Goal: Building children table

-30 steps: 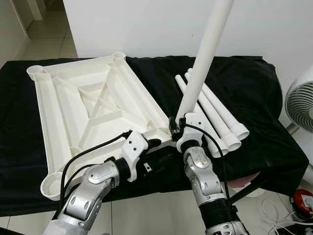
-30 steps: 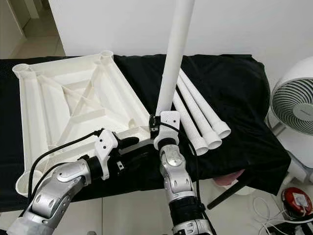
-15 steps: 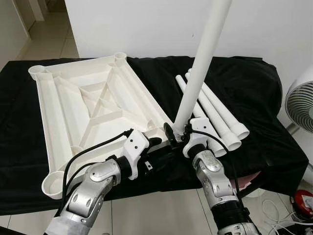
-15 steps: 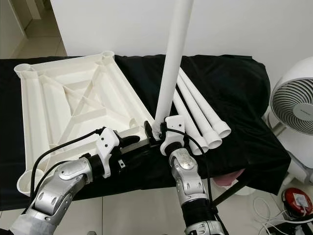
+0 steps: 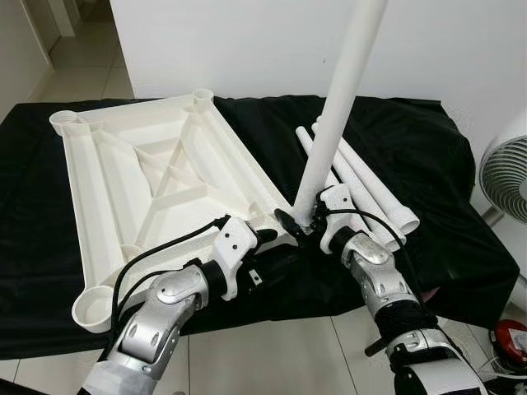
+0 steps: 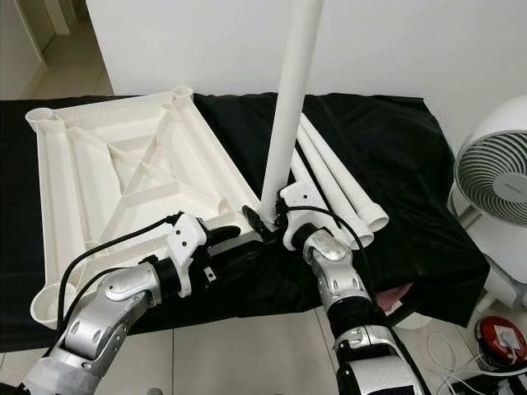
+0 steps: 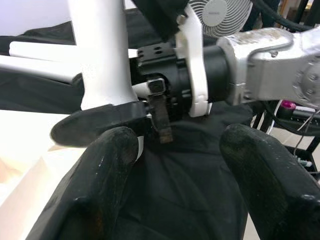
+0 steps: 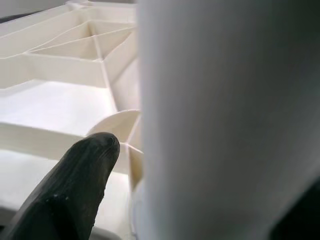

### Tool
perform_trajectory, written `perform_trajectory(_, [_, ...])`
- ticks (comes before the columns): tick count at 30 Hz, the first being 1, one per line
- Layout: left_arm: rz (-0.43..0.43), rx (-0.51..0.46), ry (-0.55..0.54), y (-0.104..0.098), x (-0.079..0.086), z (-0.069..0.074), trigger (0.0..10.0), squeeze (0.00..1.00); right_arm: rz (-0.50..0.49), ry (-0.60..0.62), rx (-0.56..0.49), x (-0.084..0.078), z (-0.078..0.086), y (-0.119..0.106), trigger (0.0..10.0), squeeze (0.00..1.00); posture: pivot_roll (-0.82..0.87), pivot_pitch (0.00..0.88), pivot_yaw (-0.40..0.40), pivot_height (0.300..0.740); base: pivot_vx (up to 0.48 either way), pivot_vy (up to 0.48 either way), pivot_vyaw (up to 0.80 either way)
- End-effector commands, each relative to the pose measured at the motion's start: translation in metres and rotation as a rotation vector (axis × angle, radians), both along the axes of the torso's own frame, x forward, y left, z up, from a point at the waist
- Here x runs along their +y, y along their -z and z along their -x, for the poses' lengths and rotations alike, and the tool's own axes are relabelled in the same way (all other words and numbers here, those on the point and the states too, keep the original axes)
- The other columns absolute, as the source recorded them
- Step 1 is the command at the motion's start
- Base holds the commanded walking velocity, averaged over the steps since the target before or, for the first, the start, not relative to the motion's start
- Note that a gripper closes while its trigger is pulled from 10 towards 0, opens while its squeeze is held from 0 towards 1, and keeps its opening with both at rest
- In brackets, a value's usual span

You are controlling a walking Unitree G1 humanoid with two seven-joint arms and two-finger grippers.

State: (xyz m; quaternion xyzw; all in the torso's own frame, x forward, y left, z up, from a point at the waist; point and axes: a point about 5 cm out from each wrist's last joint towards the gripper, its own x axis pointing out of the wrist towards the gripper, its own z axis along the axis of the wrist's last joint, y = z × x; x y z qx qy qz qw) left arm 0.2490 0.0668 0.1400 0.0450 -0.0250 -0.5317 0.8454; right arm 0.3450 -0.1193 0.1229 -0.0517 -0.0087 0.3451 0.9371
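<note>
Now we see the white tabletop [image 5: 156,185] lying upside down on a black cloth [image 5: 428,156], ribs facing up, with round sockets at its corners. Our right gripper [image 5: 298,224] is open around the lower end of a white leg [image 5: 339,107], one black finger [image 8: 70,185] standing clear of its side, and the leg stands nearly upright, leaning slightly to the right, its top running out of the picture. The leg's lower end sits at the tabletop's near right corner; we cannot tell whether it is seated in that socket. Our left gripper [image 5: 276,247] lies just to the left of it, at the near edge of the tabletop, its fingers [image 7: 100,175] spread apart and grasping nothing; in the left wrist view they point toward the right gripper and the base of the leg. Three more legs [image 5: 366,193] lie side by side on the cloth to the right of the tabletop, running from far left to near right, their wider ends near us. A white fan [image 6: 494,177] stands on the floor at the right, beside the cloth, and cables [image 6: 486,362] lie on the floor near it.
</note>
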Motion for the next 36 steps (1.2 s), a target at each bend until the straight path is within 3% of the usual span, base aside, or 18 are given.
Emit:
perform_trajectory(1, [-0.010, -0.002, -0.013, 0.002, -0.002, 0.000, 10.0, 0.00, 0.030, -0.040, -0.013, 0.003, -0.005, -0.004, 10.0, 0.00, -0.04, 0.000, -0.035, 0.740, 0.000, 0.000, 0.00])
perform_trajectory(5, [-0.009, -0.003, -0.014, 0.002, -0.002, 0.000, 10.0, 0.00, 0.073, -0.051, -0.022, 0.004, -0.008, -0.004, 9.9, 0.00, -0.04, 0.000, -0.038, 0.740, 0.000, 0.000, 0.00])
perform_trajectory(6, [-0.008, -0.005, -0.017, 0.001, -0.002, 0.000, 10.0, 0.00, 0.080, -0.061, -0.022, 0.005, -0.009, -0.004, 4.7, 0.00, -0.04, 0.000, -0.038, 0.740, 0.000, 0.000, 0.00])
perform_trajectory(7, [-0.008, -0.005, -0.017, 0.001, -0.002, 0.000, 10.0, 0.00, 0.080, -0.061, -0.022, 0.005, -0.009, -0.004, 4.7, 0.00, -0.04, 0.000, -0.038, 0.740, 0.000, 0.000, 0.00])
perform_trajectory(9, [-0.006, -0.006, -0.025, 0.001, -0.002, 0.000, 10.0, 0.00, 0.083, -0.077, -0.019, 0.003, -0.011, -0.004, 0.0, 0.00, -0.03, 0.000, -0.041, 0.740, 0.000, 0.000, 0.00])
perform_trajectory(17, [-0.004, -0.004, -0.031, 0.002, -0.001, 0.002, 10.0, 0.00, 0.082, -0.091, -0.012, 0.002, -0.010, 0.001, 0.0, 0.00, -0.03, 0.000, -0.044, 0.740, 0.000, 0.000, 0.00])
perform_trajectory(18, [-0.003, -0.003, -0.033, 0.002, -0.001, 0.002, 10.0, 0.00, 0.081, -0.089, -0.005, 0.002, -0.008, 0.004, 1.3, 0.00, -0.03, 0.000, -0.049, 0.740, 0.000, 0.000, 0.00])
perform_trajectory(19, [-0.002, -0.002, -0.034, 0.002, -0.001, 0.002, 10.0, 0.00, 0.075, -0.083, 0.002, 0.002, -0.006, 0.008, 10.0, 0.00, -0.03, 0.000, -0.049, 0.740, 0.000, 0.000, 0.00])
perform_trajectory(29, [0.001, 0.001, -0.025, 0.003, -0.004, 0.003, 10.0, 0.00, 0.072, 0.079, 0.038, 0.001, -0.004, 0.022, 10.0, 0.00, -0.04, 0.000, -0.049, 0.740, 0.000, 0.000, 0.00])
perform_trajectory(33, [0.001, 0.002, -0.015, 0.004, -0.005, 0.004, 10.0, 0.00, 0.014, 0.137, 0.056, 0.007, 0.001, 0.025, 10.0, 0.00, -0.04, 0.000, -0.049, 0.740, 0.000, 0.000, 0.00])
perform_trajectory(35, [0.001, 0.003, -0.008, 0.005, -0.006, 0.005, 10.0, 0.00, -0.047, 0.265, 0.099, 0.007, 0.003, 0.029, 10.0, 0.00, -0.05, 0.000, -0.051, 0.740, 0.000, 0.000, 0.00])
perform_trajectory(36, [0.001, 0.003, -0.008, 0.005, -0.006, 0.005, 10.0, 0.00, -0.047, 0.265, 0.099, 0.007, 0.003, 0.029, 10.0, 0.00, -0.05, 0.000, -0.051, 0.740, 0.000, 0.000, 0.00])
